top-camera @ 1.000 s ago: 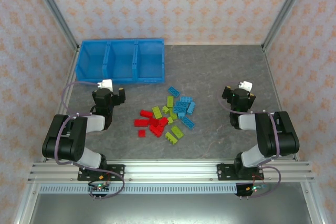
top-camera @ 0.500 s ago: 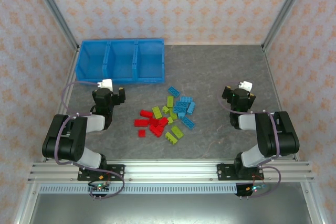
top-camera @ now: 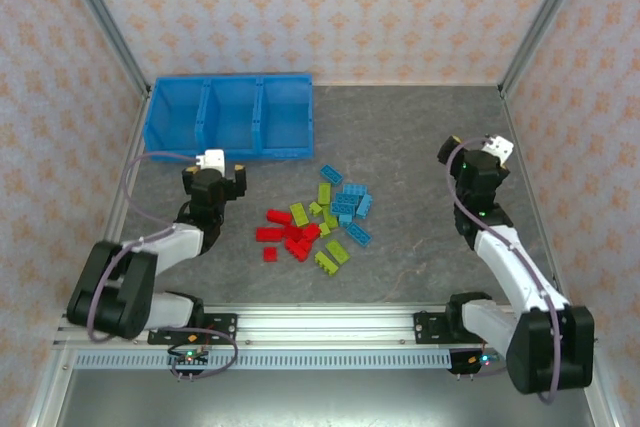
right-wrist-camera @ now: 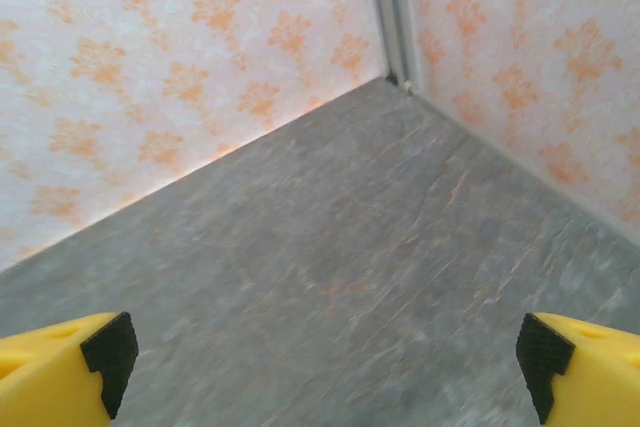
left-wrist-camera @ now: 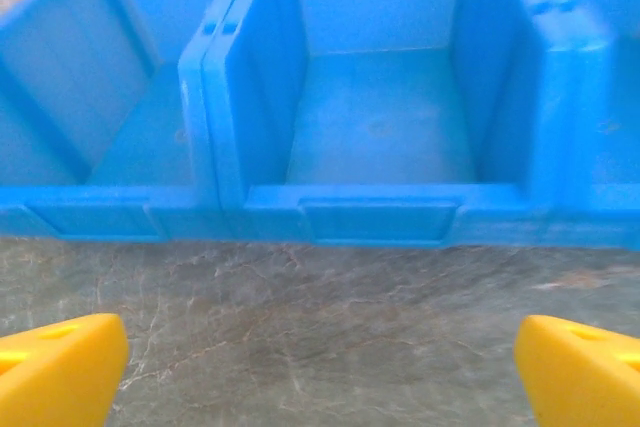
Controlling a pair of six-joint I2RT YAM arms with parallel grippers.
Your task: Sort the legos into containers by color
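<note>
Legos (top-camera: 308, 233) in red, lime green and light blue lie heaped mid-table, outside the blue bin (top-camera: 228, 153) at their 11 o'clock. Left gripper (top-camera: 213, 177), at the pile's 9 o'clock, faces the bin with fingers spread wide, holding nothing. Right gripper (top-camera: 478, 162), at 3 o'clock, is likewise spread and holding nothing.

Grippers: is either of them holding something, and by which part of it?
Nothing is held. The left gripper and the right gripper are open and empty; the legos lie loose on the table.
</note>
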